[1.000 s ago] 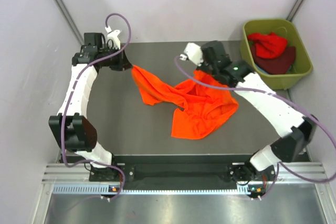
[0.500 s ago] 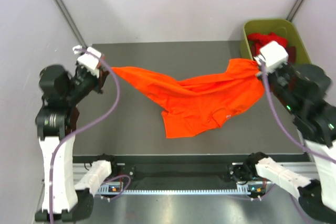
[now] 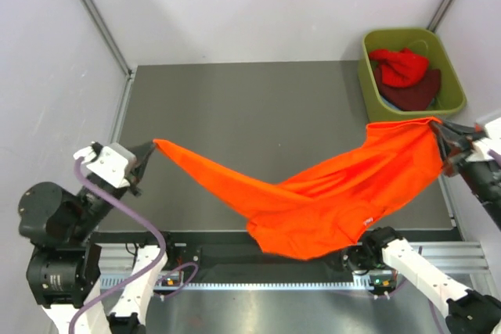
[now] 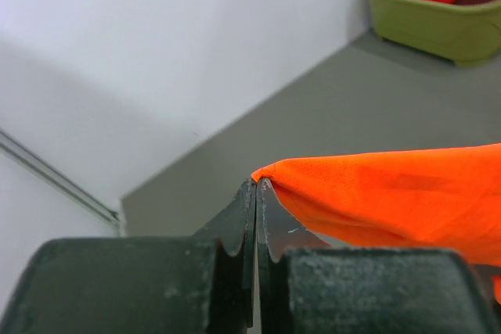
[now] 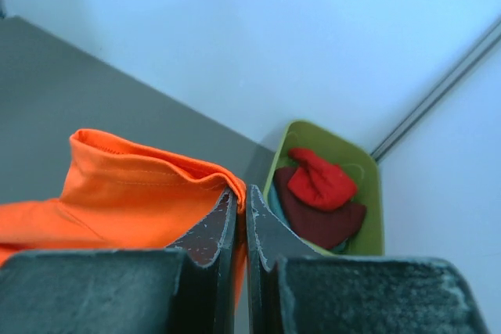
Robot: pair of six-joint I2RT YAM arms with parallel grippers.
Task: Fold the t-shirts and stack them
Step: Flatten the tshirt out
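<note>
- Orange cloth: the orange t-shirt is held off the bench, strung between the two arms. Its long axis runs from 9 o'clock to roughly 2 o'clock in the top view. The right end sits a little farther from the bases than the left.
- Slack: the middle of the garment sags toward 6 o'clock. Its lowest fold hangs over the bench's near edge and the rail in front of it.
- Left end effector: clamped tight on a pointed corner of the shirt at the 9 o'clock end. The wrist view shows its fingers pressed together with the fabric running off to the right.
- Right end effector: closed on a hemmed edge of the shirt at the 3 o'clock end, near the bench's right edge. The cloth lies to the left of its fingers in the wrist view.
- Change: a second ago the shirt lay bunched on the bench. Half a second ago it was stretched across the bench's middle. Both ends have since come toward 6 o'clock and spread farther apart.
- Olive-green tub: at 1 o'clock, by the bench's far right corner, right beside the held shirt in the top view.
- Tub contents: a red t-shirt lying on a dark maroon t-shirt.
</note>
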